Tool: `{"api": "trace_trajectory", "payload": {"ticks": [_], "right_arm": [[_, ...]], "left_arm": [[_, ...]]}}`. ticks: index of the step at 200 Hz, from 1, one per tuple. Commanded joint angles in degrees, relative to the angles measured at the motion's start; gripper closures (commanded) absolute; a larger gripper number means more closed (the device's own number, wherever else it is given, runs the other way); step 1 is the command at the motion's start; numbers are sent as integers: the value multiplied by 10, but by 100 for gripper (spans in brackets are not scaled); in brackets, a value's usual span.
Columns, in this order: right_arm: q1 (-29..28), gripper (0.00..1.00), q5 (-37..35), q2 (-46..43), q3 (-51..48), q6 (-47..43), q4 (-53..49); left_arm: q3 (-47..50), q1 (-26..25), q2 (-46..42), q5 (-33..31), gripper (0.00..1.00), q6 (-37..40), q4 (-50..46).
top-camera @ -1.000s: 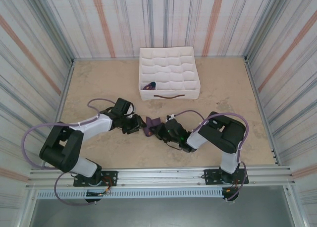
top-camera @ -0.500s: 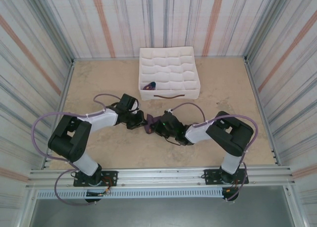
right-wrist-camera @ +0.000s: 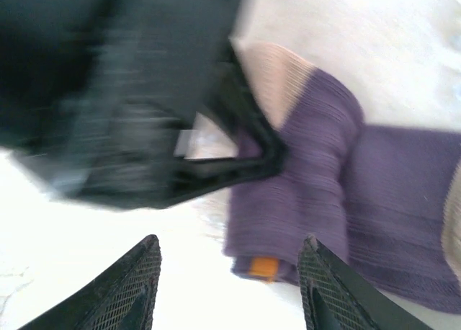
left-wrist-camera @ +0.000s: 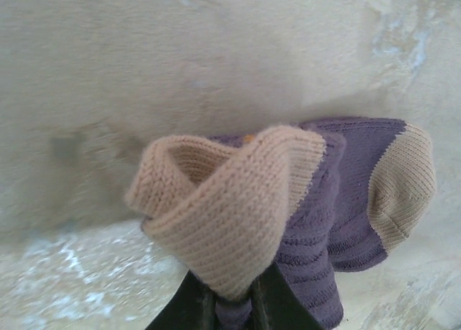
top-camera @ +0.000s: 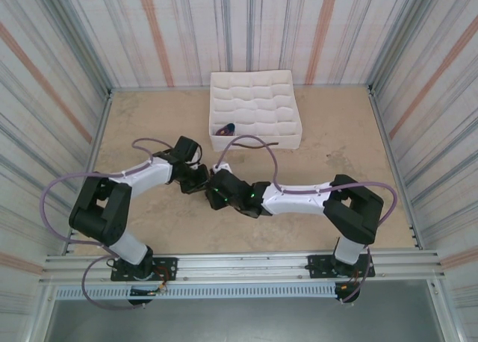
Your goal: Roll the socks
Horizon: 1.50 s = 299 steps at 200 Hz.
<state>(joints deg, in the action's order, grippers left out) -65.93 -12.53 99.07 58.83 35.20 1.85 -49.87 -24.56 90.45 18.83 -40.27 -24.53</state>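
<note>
While pinched by left tool, socks beneath right arm; box beyond.

The socks: purple rib knit is noted, with pale peach-tan cuff and toe. A small orange tab is seen at one edge.
Table: beige, faintly mottled.
Box: white, with a dark brown handle. A purple bundle touched with teal is recorded in one compartment.
Walls: white, striped in grey and dull orange.
Arms: black and white, with lilac cables.
Right gripper: black fingers, with mesh-patterned pads.
</note>
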Motion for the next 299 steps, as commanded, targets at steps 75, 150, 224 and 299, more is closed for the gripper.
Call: {"api": "trace_trajectory", "payload": {"ticks": [75, 150, 224, 299], "right_arm": [[-36, 45, -98, 81, 26, -107, 25], [-39, 54, -126, 136, 43, -95, 11], [-11, 99, -81, 138, -18, -5, 40], [108, 100, 212, 173, -196, 197, 422]], "left_arm": [[27, 22, -25, -10, 100, 21, -73], [28, 23, -34, 8, 100, 14, -68], [43, 54, -58, 61, 71, 19, -41], [47, 61, -117, 82, 42, 17, -9]]}}
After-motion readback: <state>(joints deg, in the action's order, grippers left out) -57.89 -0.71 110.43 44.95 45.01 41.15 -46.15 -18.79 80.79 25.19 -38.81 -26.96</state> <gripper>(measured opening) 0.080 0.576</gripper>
